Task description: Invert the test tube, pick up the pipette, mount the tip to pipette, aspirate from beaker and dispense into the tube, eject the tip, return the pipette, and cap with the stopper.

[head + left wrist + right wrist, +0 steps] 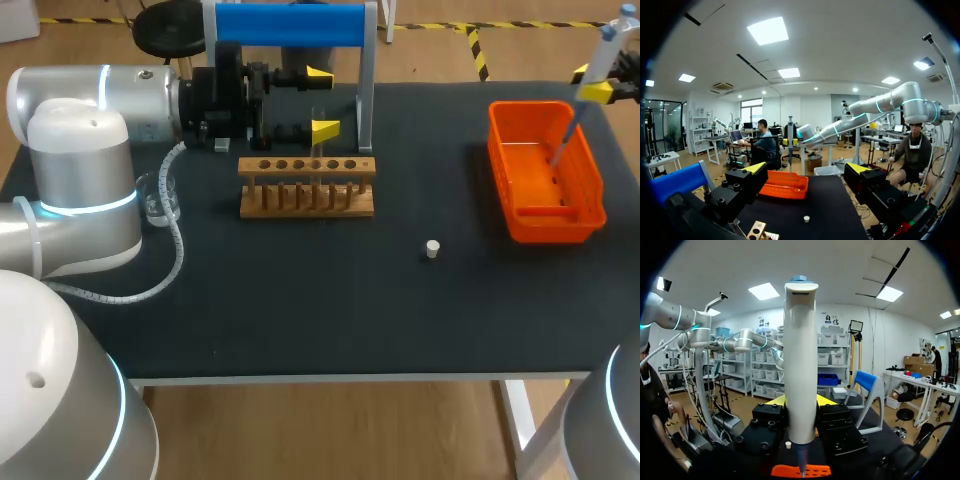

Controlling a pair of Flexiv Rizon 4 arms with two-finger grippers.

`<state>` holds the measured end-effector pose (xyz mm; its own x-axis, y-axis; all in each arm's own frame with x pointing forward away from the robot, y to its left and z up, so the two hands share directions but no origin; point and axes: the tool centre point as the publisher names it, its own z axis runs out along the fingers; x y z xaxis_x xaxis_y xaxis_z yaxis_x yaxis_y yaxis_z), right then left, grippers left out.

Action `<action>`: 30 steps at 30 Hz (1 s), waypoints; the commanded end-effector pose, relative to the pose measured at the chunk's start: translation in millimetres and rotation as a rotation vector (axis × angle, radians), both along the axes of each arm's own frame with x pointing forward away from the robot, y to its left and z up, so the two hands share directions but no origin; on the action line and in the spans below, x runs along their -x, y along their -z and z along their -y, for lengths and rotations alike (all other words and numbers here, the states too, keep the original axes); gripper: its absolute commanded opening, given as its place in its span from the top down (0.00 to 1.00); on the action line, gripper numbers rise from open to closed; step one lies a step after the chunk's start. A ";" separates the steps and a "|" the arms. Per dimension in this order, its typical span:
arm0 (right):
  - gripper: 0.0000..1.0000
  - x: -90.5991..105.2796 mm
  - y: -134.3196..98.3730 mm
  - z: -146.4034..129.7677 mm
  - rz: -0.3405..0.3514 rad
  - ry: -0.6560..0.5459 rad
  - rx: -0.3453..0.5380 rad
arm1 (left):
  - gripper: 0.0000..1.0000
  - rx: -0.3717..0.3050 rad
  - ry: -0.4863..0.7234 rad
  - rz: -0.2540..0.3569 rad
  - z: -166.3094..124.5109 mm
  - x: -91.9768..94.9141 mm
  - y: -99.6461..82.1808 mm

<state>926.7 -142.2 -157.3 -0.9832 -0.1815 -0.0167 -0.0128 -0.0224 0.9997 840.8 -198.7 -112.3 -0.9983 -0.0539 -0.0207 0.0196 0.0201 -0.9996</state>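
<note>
My right gripper (590,82) is shut on the white pipette (603,52) at the far right, holding it upright. The pipette's thin lower end hangs over the orange bin (590,200). In the right wrist view the pipette (801,365) stands between my right gripper's (801,401) fingers, above the bin (812,471). My left gripper (318,101) is open just behind the wooden tube rack (307,186). A clear test tube (318,145) shows faintly, upright in the rack. The small white stopper (432,249) lies on the mat, also seen as the stopper (806,218) ahead of my left gripper (807,170).
A glass beaker (160,197) stands at the left, close to my left arm's elbow. A stand with a blue top bar (290,25) rises behind the rack. The dark mat (300,300) stretches from the rack to the table's front edge.
</note>
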 end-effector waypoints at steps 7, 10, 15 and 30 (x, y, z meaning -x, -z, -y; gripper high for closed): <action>1.00 -5.1 -0.7 9.7 0.009 -0.023 0.005 | 0.00 0.000 -0.003 0.001 0.3 0.7 0.1; 1.00 -5.5 -1.5 10.7 0.014 -0.026 0.006 | 0.00 0.000 -0.003 0.001 0.3 0.7 0.1; 1.00 -7.3 -1.4 11.7 0.019 -0.026 0.007 | 0.00 0.000 -0.003 0.001 0.3 0.7 0.1; 1.00 -6.2 -7.3 11.6 0.032 -0.021 -0.004 | 0.00 0.000 -0.003 0.001 0.3 0.7 0.1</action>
<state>931.6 -152.3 -150.4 -0.9791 -0.1975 -0.0477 -0.0428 -0.0292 0.9987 840.9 -198.7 -112.3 -0.9983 -0.0540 -0.0207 0.0197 0.0201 -0.9996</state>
